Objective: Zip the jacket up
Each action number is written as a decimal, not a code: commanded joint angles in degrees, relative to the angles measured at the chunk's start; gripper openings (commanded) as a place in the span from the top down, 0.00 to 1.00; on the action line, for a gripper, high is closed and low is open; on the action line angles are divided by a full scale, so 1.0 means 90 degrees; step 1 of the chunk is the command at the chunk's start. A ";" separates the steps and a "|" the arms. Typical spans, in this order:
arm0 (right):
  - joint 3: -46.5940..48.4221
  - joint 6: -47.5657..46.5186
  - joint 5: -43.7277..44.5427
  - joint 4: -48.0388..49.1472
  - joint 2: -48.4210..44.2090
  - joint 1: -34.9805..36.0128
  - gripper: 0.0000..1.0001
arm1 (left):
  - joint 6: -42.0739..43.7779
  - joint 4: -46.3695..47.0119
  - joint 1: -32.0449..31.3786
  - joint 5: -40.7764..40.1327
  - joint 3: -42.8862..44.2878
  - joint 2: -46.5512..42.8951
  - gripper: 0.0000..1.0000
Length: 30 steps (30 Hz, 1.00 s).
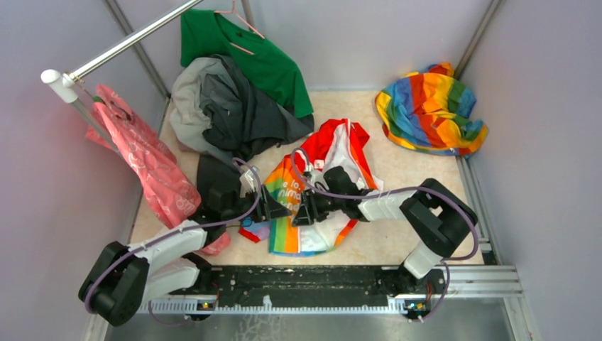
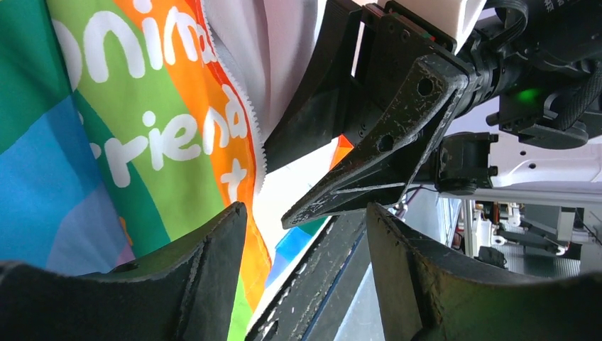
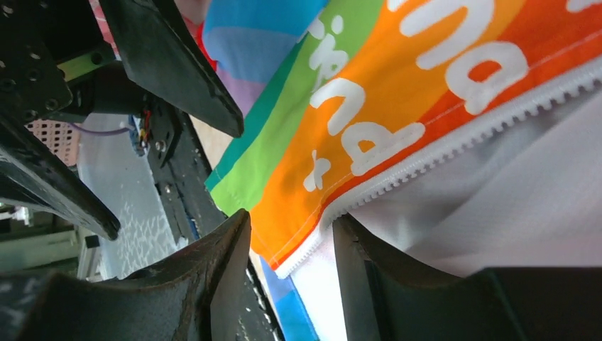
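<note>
I have the small white jacket with rainbow-striped panels and a red hood (image 1: 287, 236) lying crumpled mid-counter, and both arms meet over its lower front. My left arm's fingers (image 2: 202, 273) are spread with nothing pinched. My right arm's fingers (image 3: 206, 277) are also apart; the bottom corner of the white toothed zipper edge (image 3: 426, 160) sits in their gap, not clamped as far as I can tell. My worry is that the two sets of tips are very near each other, so a closing move could knock them together. I also see no slider or second row of teeth, so a grab may catch only loose cloth. The beige counter (image 1: 426, 167) is crowded at the back with a dark grey garment heap (image 1: 234, 114), a green T-shirt (image 1: 263, 60), a pink patterned garment hanging from a metal rail (image 1: 135, 39) and a bunched rainbow cloth (image 1: 429, 110), with pale lilac walls (image 1: 369, 35) close around.
</note>
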 commanded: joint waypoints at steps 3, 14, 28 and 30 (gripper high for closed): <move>0.0378 0.0077 -0.0555 0.0440 0.0221 -0.0067 0.63 | 0.0042 0.0250 -0.0031 0.0121 -0.0136 -0.0407 0.31; 0.0424 0.0367 -0.0969 0.0785 0.0463 -0.0450 0.73 | 0.0074 0.0383 -0.0030 0.0100 -0.0231 -0.0661 0.31; 0.0803 -0.0352 -0.1782 0.0304 -0.0093 -0.1318 0.99 | 0.0480 0.0474 -0.0032 0.0224 -0.0231 -0.0673 0.27; 0.0857 -0.0480 -0.2030 0.0232 -0.0082 -0.1468 0.99 | 0.0526 0.0600 -0.0029 0.0253 -0.0238 -0.0638 0.26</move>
